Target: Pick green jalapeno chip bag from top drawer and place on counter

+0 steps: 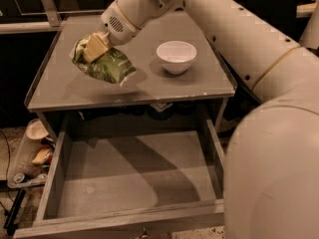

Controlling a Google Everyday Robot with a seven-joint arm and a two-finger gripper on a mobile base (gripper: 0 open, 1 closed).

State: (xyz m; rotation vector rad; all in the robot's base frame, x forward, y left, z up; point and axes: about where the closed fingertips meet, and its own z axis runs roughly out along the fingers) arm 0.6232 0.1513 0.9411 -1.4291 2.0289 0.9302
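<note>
The green jalapeno chip bag (pixel 105 65) hangs in my gripper (pixel 93 48), which is shut on the bag's upper left end. The bag is held just above the left part of the counter (pixel 75 91); I cannot tell if its lower end touches the surface. The top drawer (pixel 129 176) stands pulled out below the counter, its grey floor bare. My arm reaches in from the upper right across the counter.
A white bowl (pixel 176 56) sits on the counter to the right of the bag. Cups and clutter (pixel 34 146) lie in a clear bin left of the drawer. My arm's large body (pixel 271 148) fills the right side.
</note>
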